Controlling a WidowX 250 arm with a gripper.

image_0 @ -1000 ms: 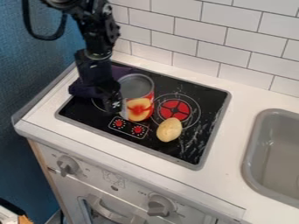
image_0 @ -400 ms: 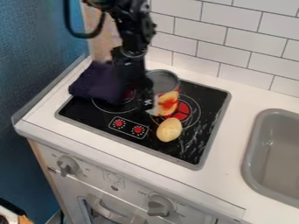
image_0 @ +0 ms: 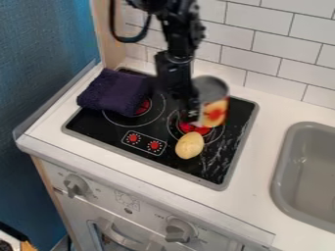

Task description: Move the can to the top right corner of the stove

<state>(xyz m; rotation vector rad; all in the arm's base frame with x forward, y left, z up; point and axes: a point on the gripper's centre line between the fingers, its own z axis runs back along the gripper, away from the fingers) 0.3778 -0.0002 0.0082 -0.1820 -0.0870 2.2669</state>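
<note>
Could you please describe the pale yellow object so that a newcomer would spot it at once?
Find the black stovetop, left of the grey sink. On it, right of the two small red dials and at the near edge of the right burner, lies an oval, potato-like object. It is plain and pale yellow, unlike the can with its red-and-yellow label or the dark purple cloth.

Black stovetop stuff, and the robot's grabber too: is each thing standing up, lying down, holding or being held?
Red-and-yellow can with grey top: upright, being pushed.
Black two-finger gripper: pushing the can.
Dark purple fuzzy cloth: lying bunched up, partly on the stovetop.
Pale yellow, potato-shaped thing: lying down.
</note>
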